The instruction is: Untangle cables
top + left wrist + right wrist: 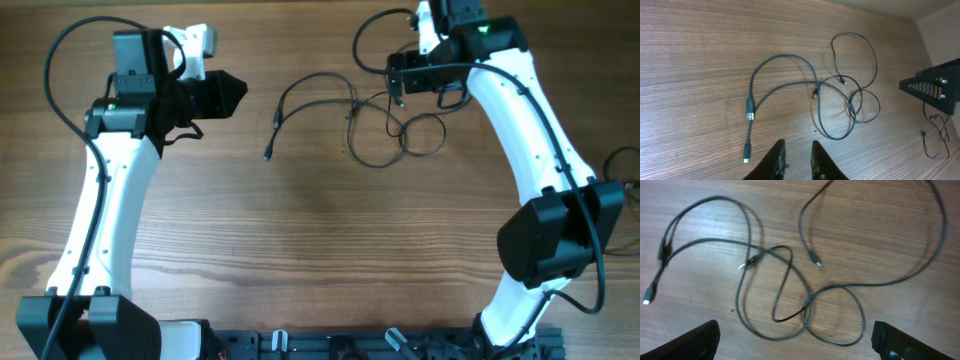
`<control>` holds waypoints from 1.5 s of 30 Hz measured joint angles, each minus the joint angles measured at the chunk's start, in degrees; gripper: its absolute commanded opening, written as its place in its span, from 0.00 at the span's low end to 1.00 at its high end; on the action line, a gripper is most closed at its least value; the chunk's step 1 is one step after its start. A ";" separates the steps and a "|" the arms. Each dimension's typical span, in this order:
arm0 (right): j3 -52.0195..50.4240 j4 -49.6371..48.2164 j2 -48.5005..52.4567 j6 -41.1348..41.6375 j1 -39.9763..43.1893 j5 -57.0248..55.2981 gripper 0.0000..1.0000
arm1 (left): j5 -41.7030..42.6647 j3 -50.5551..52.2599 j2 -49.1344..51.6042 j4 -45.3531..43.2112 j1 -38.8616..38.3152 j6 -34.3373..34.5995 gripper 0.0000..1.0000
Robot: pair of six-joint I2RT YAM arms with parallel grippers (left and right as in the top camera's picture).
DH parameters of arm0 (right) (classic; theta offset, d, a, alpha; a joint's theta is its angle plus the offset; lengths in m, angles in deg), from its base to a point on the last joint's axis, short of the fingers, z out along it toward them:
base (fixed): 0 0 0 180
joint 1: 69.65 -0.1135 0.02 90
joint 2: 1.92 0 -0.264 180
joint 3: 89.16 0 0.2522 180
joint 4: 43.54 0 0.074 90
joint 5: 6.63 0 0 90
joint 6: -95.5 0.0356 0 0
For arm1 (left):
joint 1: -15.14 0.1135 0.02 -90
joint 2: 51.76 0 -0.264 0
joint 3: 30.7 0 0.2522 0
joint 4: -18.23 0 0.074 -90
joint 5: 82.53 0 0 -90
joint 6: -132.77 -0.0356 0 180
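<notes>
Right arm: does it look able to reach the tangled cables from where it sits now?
Likely yes. The right end effector hangs open directly above the cables, jaws either side of the tangle, and nothing shows in the way down.

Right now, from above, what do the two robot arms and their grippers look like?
The left arm and right arm have smooth white links joined by bulky black joint housings. Thick black cables loop along each. The right arm carries a small green light. The left gripper and right gripper each have two matte black fingers.

The cables (pixel 807 300) run off the top edge
</notes>
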 measured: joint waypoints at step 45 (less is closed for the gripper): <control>-2.82 -11.82 -14.51 15.72 -6.54 13.90 0.04 | 19.52 13.57 1.40 -25.05 -9.79 -4.35 0.70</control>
